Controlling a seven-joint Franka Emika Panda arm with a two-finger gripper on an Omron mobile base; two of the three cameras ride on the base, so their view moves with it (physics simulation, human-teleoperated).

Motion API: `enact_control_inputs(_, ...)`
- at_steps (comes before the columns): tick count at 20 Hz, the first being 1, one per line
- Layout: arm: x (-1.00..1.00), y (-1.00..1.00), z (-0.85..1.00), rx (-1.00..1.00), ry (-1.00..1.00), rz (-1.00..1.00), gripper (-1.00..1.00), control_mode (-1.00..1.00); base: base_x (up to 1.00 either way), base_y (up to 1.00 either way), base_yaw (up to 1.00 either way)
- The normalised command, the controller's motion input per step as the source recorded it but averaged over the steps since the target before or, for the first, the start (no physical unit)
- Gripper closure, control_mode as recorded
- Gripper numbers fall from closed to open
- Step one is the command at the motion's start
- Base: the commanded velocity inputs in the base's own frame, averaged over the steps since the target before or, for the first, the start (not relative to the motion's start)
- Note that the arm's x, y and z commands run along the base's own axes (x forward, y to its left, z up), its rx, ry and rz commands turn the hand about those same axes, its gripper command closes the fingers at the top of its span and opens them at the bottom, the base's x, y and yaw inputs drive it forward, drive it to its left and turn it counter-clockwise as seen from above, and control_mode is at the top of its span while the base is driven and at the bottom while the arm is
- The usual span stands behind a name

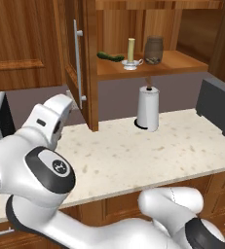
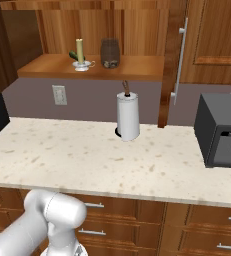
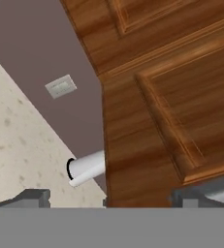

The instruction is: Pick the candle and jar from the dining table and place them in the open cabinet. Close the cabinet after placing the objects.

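The pale-yellow candle [image 1: 131,50] [image 2: 79,50] stands on its small round base on the shelf of the open wooden cabinet [image 1: 148,65] [image 2: 137,67]. Right beside it sits the dark brown jar [image 1: 153,50] [image 2: 110,52]. The cabinet's left door [image 1: 80,63] [image 3: 171,97] stands swung out, with a long silver handle [image 1: 78,63]. My gripper [image 3: 114,197] is open, close to the door's panelled face, its fingertips [image 3: 33,196] far apart at either side of the door's edge. In the left base view the hand [image 1: 60,109] hovers just left of the door. The dining table is out of view.
A green vegetable [image 1: 110,56] [image 2: 73,55] lies on the shelf left of the candle. A white paper-towel roll [image 1: 147,108] [image 2: 128,116] [image 3: 87,167] stands on the speckled counter [image 1: 133,155] under the shelf. A dark appliance [image 1: 216,104] [image 2: 222,131] sits at the right.
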Motion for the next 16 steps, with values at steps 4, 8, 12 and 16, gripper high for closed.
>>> enact_control_inputs(4,0.27,-0.01,0.22,0.00,0.00,-0.02,-1.00,-1.00,0.00,0.00,0.00)
enact_control_inputs(8,0.26,-0.03,0.13,0.00,0.00,-0.02,-1.00,-1.00,0.00,0.00,0.00)
enact_control_inputs(12,0.20,-0.06,0.04,0.00,0.00,-0.01,-1.00,-1.00,0.00,0.00,0.00)
enact_control_inputs(16,0.02,-0.17,0.02,0.00,0.00,0.00,-1.00,-1.00,0.00,0.00,0.00)
